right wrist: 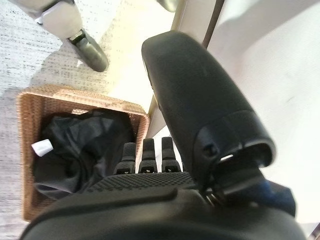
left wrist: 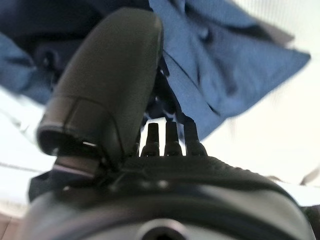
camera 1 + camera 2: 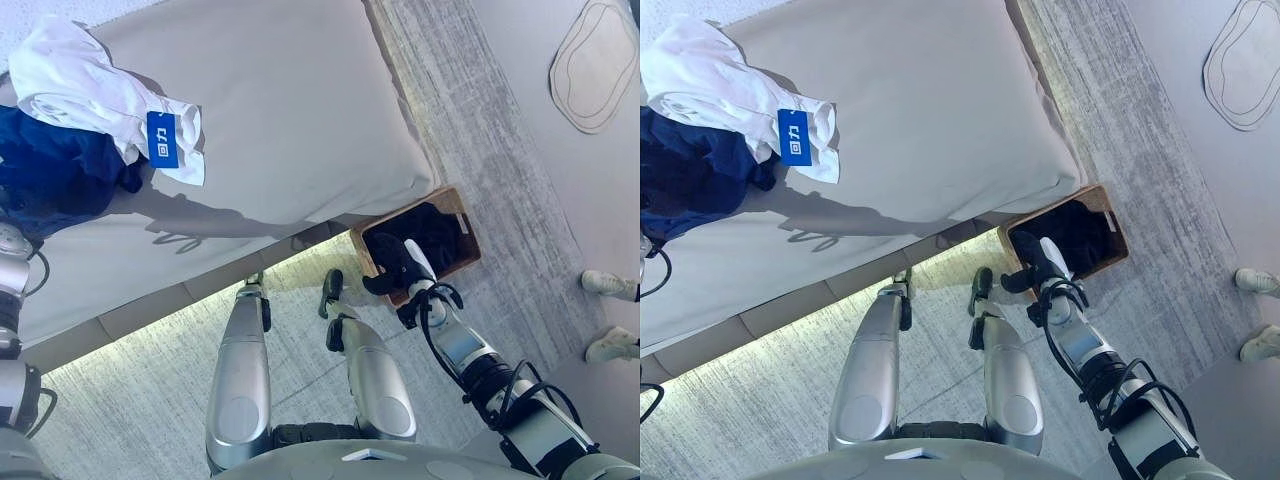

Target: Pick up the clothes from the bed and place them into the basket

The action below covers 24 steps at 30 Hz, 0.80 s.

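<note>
- At the bed's (image 3: 300, 110) left corner: white garment (image 3: 85, 85) and dark blue garment (image 3: 55, 170) heaped together, not yet collected.
- Against that blue cloth in the wrist view: left hand (image 2: 150, 200), fingers (image 2: 170, 140) pointing into the folds; cannot tell whether gripping or merely reaching.
- Right of the bed, on the floor: wicker basket (image 3: 462, 215) already holding a black garment (image 3: 435, 235).
- Over the basket's near rim: right hand (image 3: 400, 265), fingers (image 1: 145, 157) straight, holding nothing.
- Roughly a third done, judging by one piece in, two left.
</note>
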Available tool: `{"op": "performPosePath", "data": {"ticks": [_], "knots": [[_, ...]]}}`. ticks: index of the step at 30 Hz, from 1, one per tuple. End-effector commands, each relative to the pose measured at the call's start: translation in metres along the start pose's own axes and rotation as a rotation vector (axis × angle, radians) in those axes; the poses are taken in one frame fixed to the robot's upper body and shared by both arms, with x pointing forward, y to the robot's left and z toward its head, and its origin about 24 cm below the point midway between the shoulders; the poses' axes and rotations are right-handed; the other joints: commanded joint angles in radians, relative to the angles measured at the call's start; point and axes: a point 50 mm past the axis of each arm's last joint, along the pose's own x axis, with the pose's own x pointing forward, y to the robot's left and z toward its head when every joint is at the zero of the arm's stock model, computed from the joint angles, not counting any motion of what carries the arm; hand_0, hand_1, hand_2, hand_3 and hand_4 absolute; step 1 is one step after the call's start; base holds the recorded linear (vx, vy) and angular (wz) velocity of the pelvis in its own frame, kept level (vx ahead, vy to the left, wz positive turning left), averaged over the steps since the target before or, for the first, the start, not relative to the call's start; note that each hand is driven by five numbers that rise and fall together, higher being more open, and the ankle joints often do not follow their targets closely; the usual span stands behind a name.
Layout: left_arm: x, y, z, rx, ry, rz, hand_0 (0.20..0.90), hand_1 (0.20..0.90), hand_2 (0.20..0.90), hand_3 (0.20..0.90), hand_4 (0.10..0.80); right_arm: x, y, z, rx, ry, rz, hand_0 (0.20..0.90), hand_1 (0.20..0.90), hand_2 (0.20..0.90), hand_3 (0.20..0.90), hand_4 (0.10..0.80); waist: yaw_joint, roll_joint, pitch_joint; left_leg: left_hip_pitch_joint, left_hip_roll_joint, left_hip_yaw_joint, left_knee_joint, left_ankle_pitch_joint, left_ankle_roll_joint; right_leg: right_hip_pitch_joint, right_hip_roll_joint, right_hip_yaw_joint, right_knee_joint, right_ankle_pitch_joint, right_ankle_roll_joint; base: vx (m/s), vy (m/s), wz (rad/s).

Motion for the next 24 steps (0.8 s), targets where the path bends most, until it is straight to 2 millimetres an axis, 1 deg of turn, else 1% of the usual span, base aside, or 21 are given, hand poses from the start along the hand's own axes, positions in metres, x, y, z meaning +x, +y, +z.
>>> {"op": "performPosePath", "data": {"ticks": [1,2,4,7,8,9,10,11,12,13,14,15,17,18,19,21,24], "knots": [[0.004,0.022,-0.007,-0.054,0.041,0.087,0.9,0.9,0.9,0.9,0.8,-0.005,-0.038,0.006,0.014,-0.08,-0.151,0.9,0.9,0.9,0.9,0.8,-0.006,0.005,-0.005,0.003,-0.063,-0.016,0.04,-0.122,0.099,-0.027,0.011,-0.033,0.116,-0.009,0.009,0.046,0.11,-0.09],[0.003,0.016,-0.009,-0.064,0.056,0.071,0.9,0.9,0.9,0.9,0.8,-0.006,-0.041,0.005,0.008,-0.079,-0.157,0.9,0.9,0.9,0.9,0.8,-0.009,0.008,-0.005,-0.006,-0.057,-0.024,0.068,-0.157,0.094,-0.038,0.018,-0.032,0.143,-0.046,0.013,0.042,0.099,-0.05],[0.002,0.007,-0.011,-0.058,0.078,0.044,0.9,0.9,0.9,0.9,0.8,-0.006,-0.047,0.005,0.002,-0.085,-0.172,0.9,0.9,0.9,0.9,0.8,-0.017,0.009,-0.005,-0.048,-0.048,-0.025,0.1,-0.163,0.092,-0.08,0.024,-0.036,0.173,-0.064,0.004,-0.005,0.096,-0.09],[-0.001,-0.01,-0.018,-0.056,0.136,-0.061,0.9,0.9,0.9,0.9,0.8,-0.005,-0.056,0.006,-0.027,-0.092,-0.18,0.9,0.9,0.9,0.9,0.8,-0.029,0.005,-0.005,-0.099,-0.037,-0.034,0.145,-0.168,0.091,-0.135,0.032,-0.036,0.217,-0.082,-0.006,-0.026,0.054,-0.08],[-0.003,-0.018,-0.022,-0.076,0.157,-0.114,0.818,0.818,0.818,0.804,0.704,-0.005,-0.058,0.006,-0.029,-0.092,-0.177,0.9,0.9,0.9,0.9,0.8,-0.03,0.002,-0.005,-0.107,-0.036,-0.04,0.153,-0.167,0.091,-0.144,0.036,-0.034,0.223,-0.085,-0.007,-0.006,0.02,-0.06],[-0.004,-0.022,-0.023,-0.087,0.165,-0.137,0.538,0.538,0.538,0.477,0.377,-0.005,-0.059,0.006,-0.031,-0.09,-0.173,0.9,0.9,0.9,0.9,0.8,-0.031,0.001,-0.005,-0.108,-0.037,-0.043,0.156,-0.168,0.091,-0.146,0.038,-0.032,0.224,-0.086,-0.007,0.003,0.014,-0.04],[-0.007,-0.033,-0.026,-0.14,0.182,-0.206,0.3,0.3,0.3,0.2,0.1,-0.004,-0.06,0.008,-0.043,-0.093,-0.161,0.9,0.9,0.9,0.9,0.8,-0.032,-0.002,-0.005,-0.103,-0.04,-0.048,0.154,-0.168,0.09,-0.142,0.042,-0.025,0.217,-0.085,-0.007,0.0,0.0,0.0],[-0.009,-0.039,-0.027,-0.19,0.181,-0.224,0.3,0.3,0.3,0.2,0.1,-0.004,-0.061,0.009,-0.048,-0.097,-0.155,0.9,0.9,0.9,0.9,0.8,-0.034,-0.002,-0.005,-0.096,-0.042,-0.049,0.148,-0.166,0.09,-0.137,0.045,-0.02,0.213,-0.085,-0.007,0.018,0.002,-0.06],[-0.01,-0.044,-0.025,-0.284,0.168,-0.236,0.3,0.3,0.3,0.2,0.1,-0.003,-0.06,0.01,-0.059,-0.1,-0.143,0.9,0.9,0.9,0.9,0.8,-0.036,0.0,-0.005,-0.085,-0.044,-0.049,0.136,-0.162,0.088,-0.128,0.047,-0.014,0.205,-0.085,-0.005,0.015,-0.005,-0.07],[-0.01,-0.045,-0.023,-0.345,0.157,-0.232,0.3,0.3,0.3,0.2,0.1,-0.003,-0.059,0.011,-0.064,-0.104,-0.138,0.9,0.9,0.9,0.9,0.8,-0.036,0.0,-0.005,-0.078,-0.044,-0.048,0.129,-0.16,0.087,-0.123,0.047,-0.012,0.201,-0.085,-0.005,0.02,-0.017,-0.1],[-0.01,-0.046,-0.016,-0.493,0.133,-0.233,0.3,0.3,0.3,0.2,0.1,-0.002,-0.058,0.011,-0.07,-0.111,-0.132,0.9,0.9,0.9,0.9,0.8,-0.037,0.002,-0.005,-0.06,-0.045,-0.046,0.113,-0.155,0.085,-0.11,0.045,-0.008,0.19,-0.085,-0.004,-0.061,-0.046,-0.08],[-0.009,-0.043,-0.006,-0.635,0.094,-0.212,0.3,0.3,0.3,0.2,0.1,-0.001,-0.058,0.014,-0.071,-0.121,-0.135,0.9,0.9,0.9,0.9,0.8,-0.039,0.0,-0.005,-0.065,-0.049,-0.037,0.085,-0.114,0.086,-0.116,0.04,-0.012,0.165,-0.058,-0.012,-0.062,-0.067,-0.05],[-0.014,-0.042,0.016,-0.972,-0.034,-0.225,0.3,0.3,0.3,0.2,0.1,-0.004,-0.049,0.01,-0.066,-0.123,-0.129,0.9,0.9,0.9,0.9,0.8,-0.031,0.009,-0.005,-0.014,-0.057,-0.039,0.037,-0.1,0.08,-0.071,0.034,-0.01,0.13,-0.059,-0.006,-0.001,-0.131,-0.01],[-0.023,-0.044,0.033,-1.15,-0.141,-0.24,0.3,0.3,0.3,0.2,0.1,-0.007,-0.042,0.007,-0.051,-0.117,-0.129,0.9,0.9,0.9,0.9,0.8,-0.018,0.015,-0.005,0.019,-0.063,-0.046,0.003,-0.088,0.076,-0.04,0.03,-0.01,0.106,-0.059,-0.003,0.055,-0.156,0.03],[-0.026,-0.043,0.037,-1.213,-0.181,-0.243,0.3,0.3,0.3,0.2,0.1,-0.007,-0.039,0.006,-0.046,-0.115,-0.127,0.9,0.9,0.9,0.9,0.8,-0.015,0.017,-0.005,0.029,-0.065,-0.049,-0.006,-0.085,0.076,-0.03,0.029,-0.01,0.1,-0.06,-0.002,0.048,-0.155,0.07],[-0.047,-0.045,0.056,-1.483,-0.366,-0.285,0.3,0.3,0.3,0.2,0.1,-0.011,-0.029,0.004,-0.031,-0.118,-0.127,0.9,0.9,0.9,0.9,0.8,0.005,0.026,-0.005,0.09,-0.074,-0.06,-0.049,-0.073,0.07,0.033,0.024,-0.013,0.067,-0.065,-0.001,0.071,-0.176,0.26],[-0.068,-0.043,0.072,-1.77,-0.563,-0.357,0.3,0.3,0.3,0.2,0.1,-0.013,-0.018,0.006,-0.001,-0.123,-0.114,0.9,0.9,0.9,0.9,0.8,0.027,0.038,-0.005,0.191,-0.08,-0.073,-0.112,-0.062,0.063,0.13,0.018,-0.019,0.024,-0.071,-0.003,0.083,-0.169,0.19]]}}
